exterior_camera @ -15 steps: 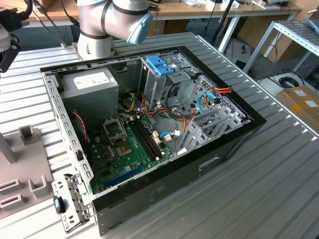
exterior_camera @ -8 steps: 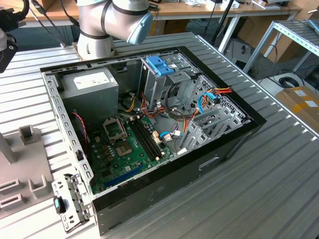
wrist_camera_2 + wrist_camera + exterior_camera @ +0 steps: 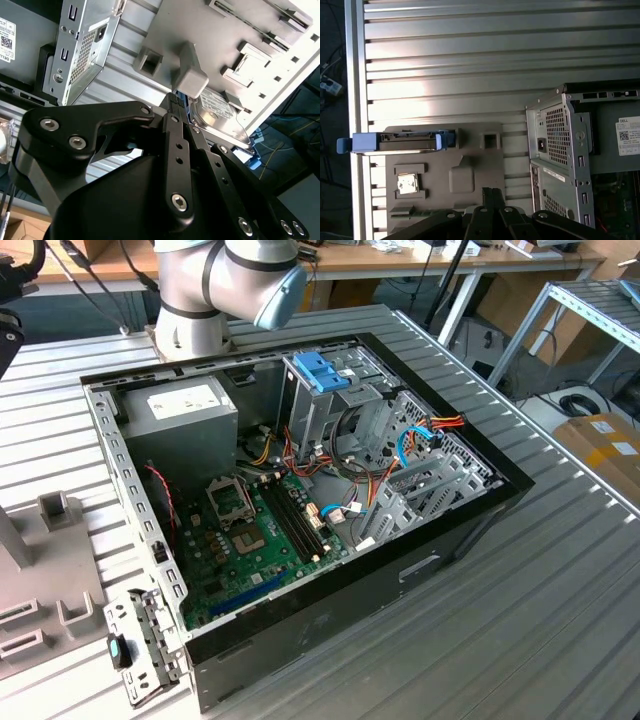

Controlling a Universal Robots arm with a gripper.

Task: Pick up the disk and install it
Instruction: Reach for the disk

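Note:
The disk (image 3: 395, 141) stands on its edge in a slot of the grey fixture plate (image 3: 470, 175), with blue carrier rails along its sides. In the second wrist view the disk (image 3: 220, 117) shows a silvery face beyond the fingers. My gripper (image 3: 487, 192) hovers over the fixture plate, off to one side of the disk and apart from it. Its black fingers (image 3: 172, 107) lie close together with nothing between them, just short of a grey post (image 3: 190, 80) on the plate.
The open computer case (image 3: 300, 490) lies on the slatted metal table (image 3: 520, 620). Inside are the drive cage with a blue latch (image 3: 322, 370), the grey power-supply box (image 3: 190, 410) and the motherboard (image 3: 250, 540). A processor chip (image 3: 406, 183) sits in the fixture plate.

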